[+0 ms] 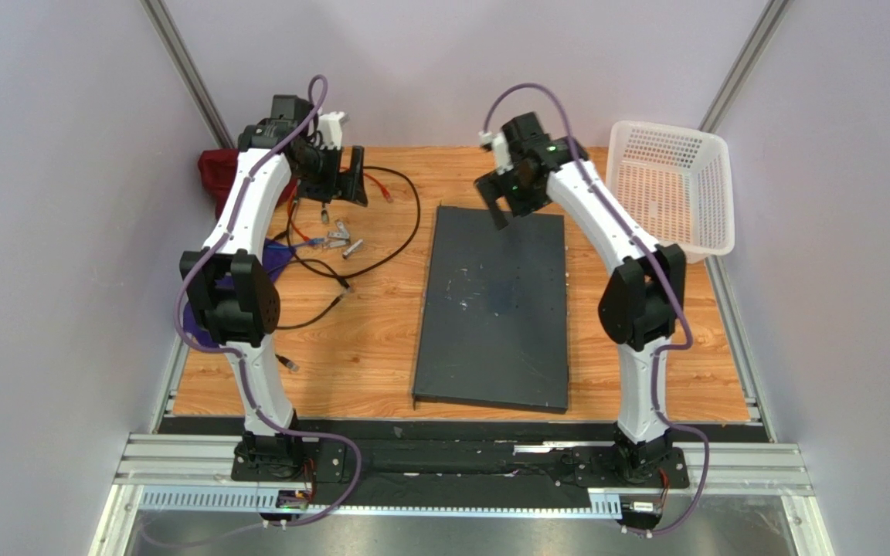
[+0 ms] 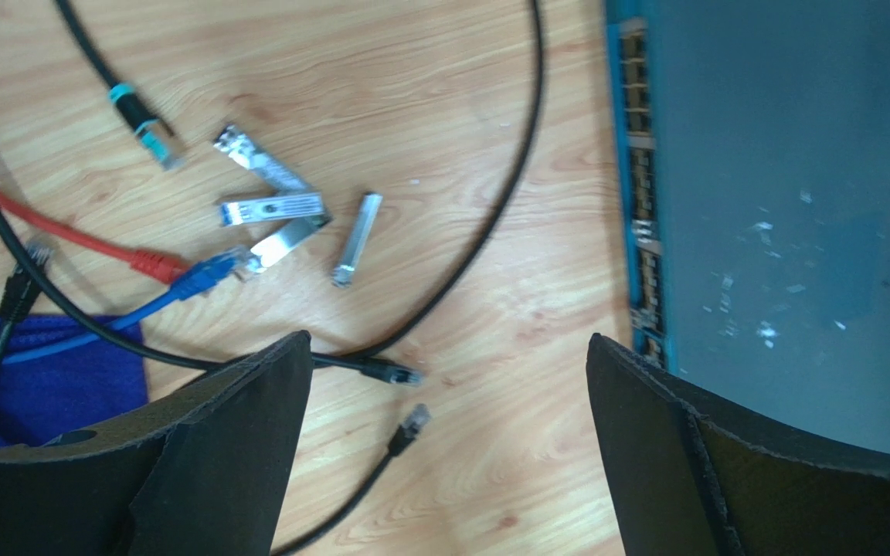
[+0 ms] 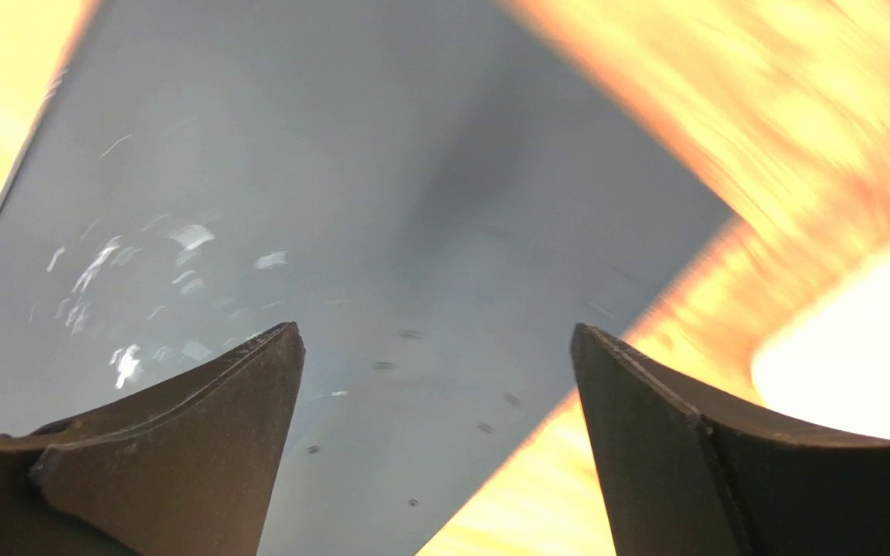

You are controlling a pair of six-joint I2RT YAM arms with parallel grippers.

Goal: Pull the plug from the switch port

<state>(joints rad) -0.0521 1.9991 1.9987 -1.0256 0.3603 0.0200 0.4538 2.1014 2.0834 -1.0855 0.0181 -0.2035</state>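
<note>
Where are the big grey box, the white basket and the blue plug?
Big grey box, the switch (image 1: pixel 494 307): top view, middle of its flat top.
White basket (image 1: pixel 664 174): top view, its mesh floor.
Blue plug (image 2: pixel 208 275): left wrist view, its blue sleeve.

2 arms extended forward; left gripper (image 2: pixel 450 348) spread wide, empty; right gripper (image 3: pixel 438 336) likewise.

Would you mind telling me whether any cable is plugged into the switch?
Unplugged, as far as visible: the port row on the switch looks empty, and a black plug lies loose on the table.
</note>
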